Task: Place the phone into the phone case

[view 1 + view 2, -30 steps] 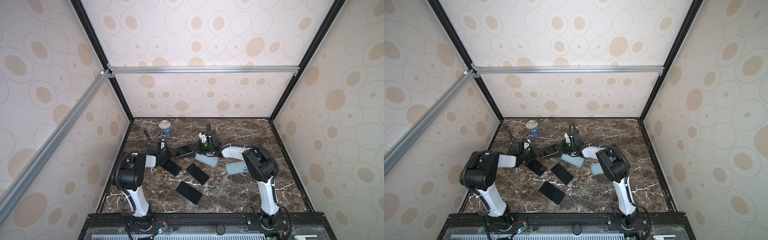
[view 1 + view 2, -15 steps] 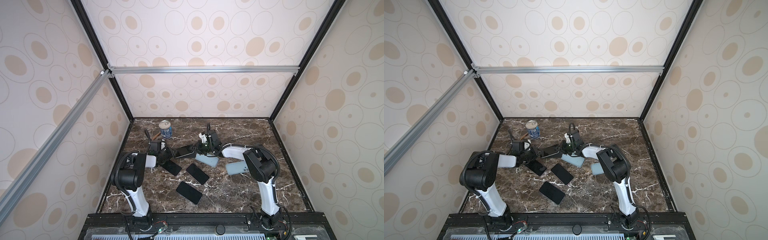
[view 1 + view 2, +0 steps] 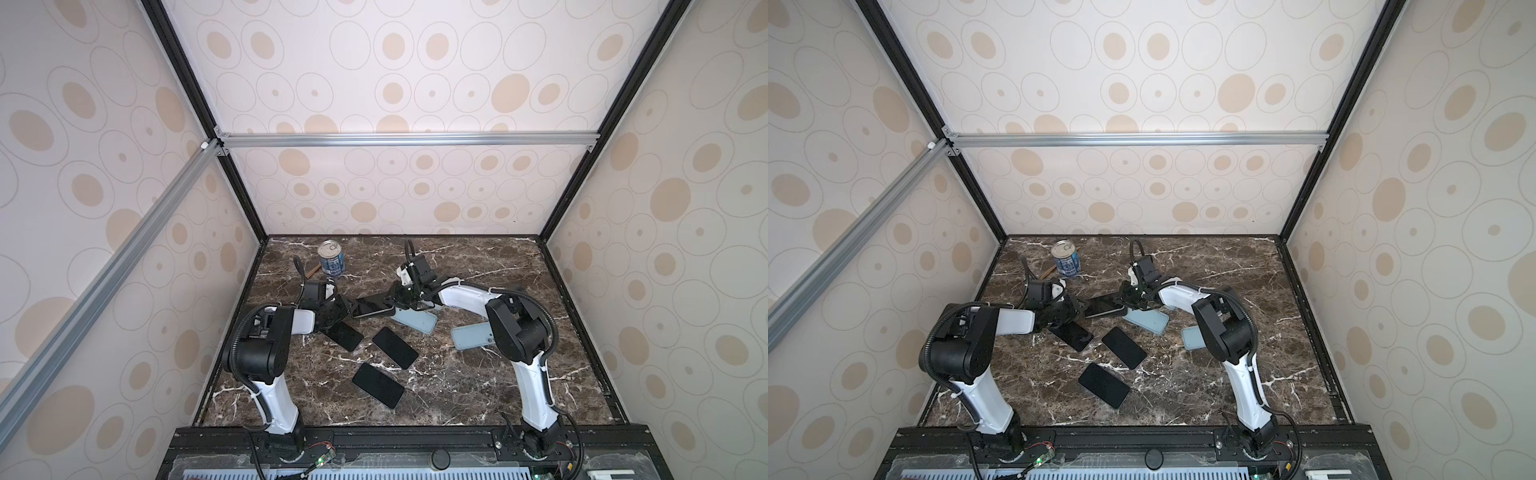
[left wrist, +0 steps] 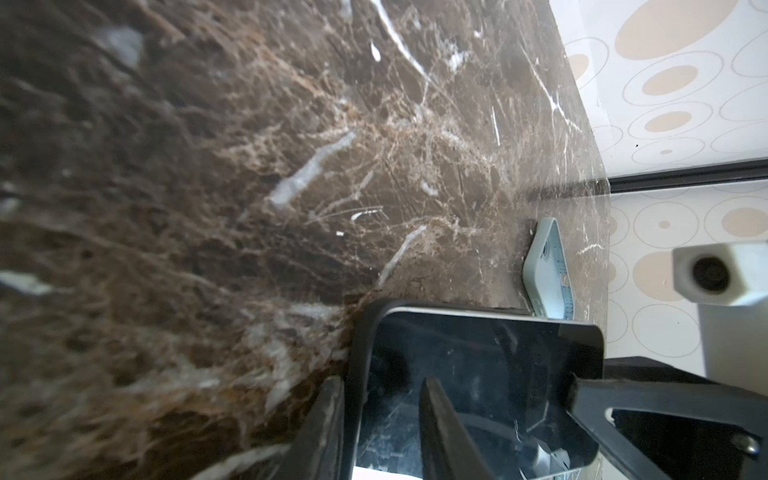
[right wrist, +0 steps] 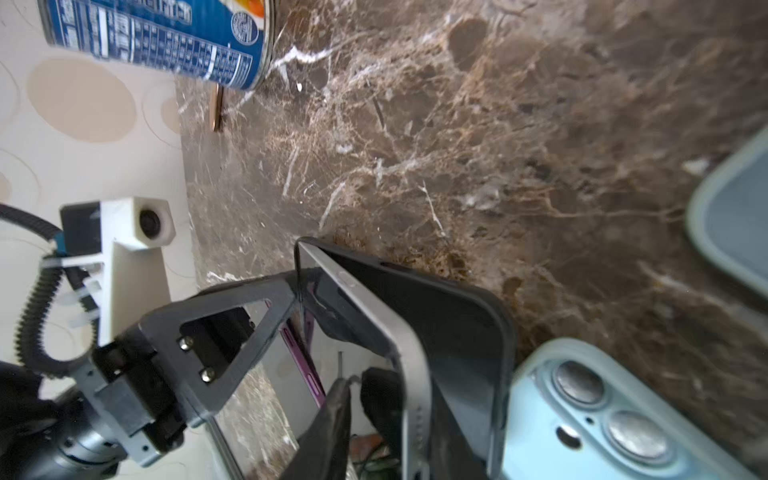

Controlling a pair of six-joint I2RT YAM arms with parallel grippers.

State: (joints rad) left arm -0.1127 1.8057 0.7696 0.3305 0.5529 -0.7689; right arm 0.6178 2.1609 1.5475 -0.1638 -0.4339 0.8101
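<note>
My left gripper [image 3: 347,309] is closed narrow on one short end of the phone [image 3: 374,306], pinching it together with the black case [image 5: 465,332]. The right gripper [image 3: 400,297] meets the opposite end; I cannot tell whether it pinches or only touches. Both grippers have shifted slightly in the top views over the last second, but I judge seating unfinished: one long edge stands proud of the case wall. The phone is held off the table [image 3: 457,386] toward the back, screen up, long axis running left to right between the grippers.

Left tool [image 3: 344,308] hangs low and clamped near centre, while right tool [image 3: 400,296] faces it closely, jaw spread unclear.
</note>
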